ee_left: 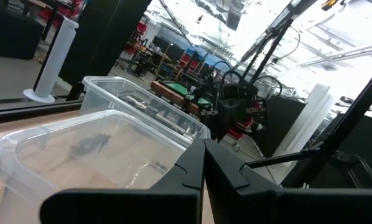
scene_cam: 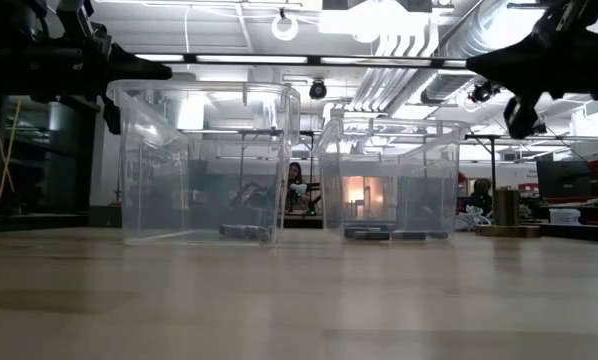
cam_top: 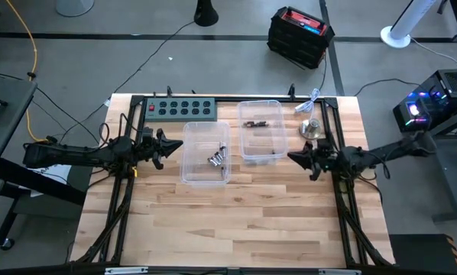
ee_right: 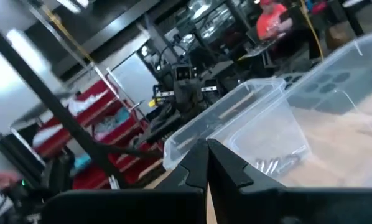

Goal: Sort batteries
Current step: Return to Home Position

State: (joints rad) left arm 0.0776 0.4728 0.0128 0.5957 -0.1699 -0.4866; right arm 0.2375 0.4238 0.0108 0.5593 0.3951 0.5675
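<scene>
Two clear plastic bins stand side by side on the wooden table. The left bin [cam_top: 205, 153] holds several silvery batteries [cam_top: 217, 158] on its floor. The right bin [cam_top: 260, 130] holds dark batteries [cam_top: 253, 122]. In the low view both groups lie on the bin floors, the silvery ones [scene_cam: 247, 231] and the dark ones [scene_cam: 379, 234]. My left gripper [cam_top: 175, 147] hovers shut just left of the left bin, raised near rim height [scene_cam: 164, 72]. My right gripper [cam_top: 292, 156] hovers shut beside the right bin's near right corner [scene_cam: 474, 65]. Both wrist views show the fingertips together, on the left [ee_left: 203, 155] and on the right [ee_right: 206, 152].
A grey-green power strip [cam_top: 179, 108] lies at the far edge behind the left bin. A round metal disc weight [cam_top: 312, 128] and a white cable [cam_top: 309, 103] sit right of the right bin. A black frame [cam_top: 337, 198] borders the table. Bare wood [cam_top: 236, 221] fills the near half.
</scene>
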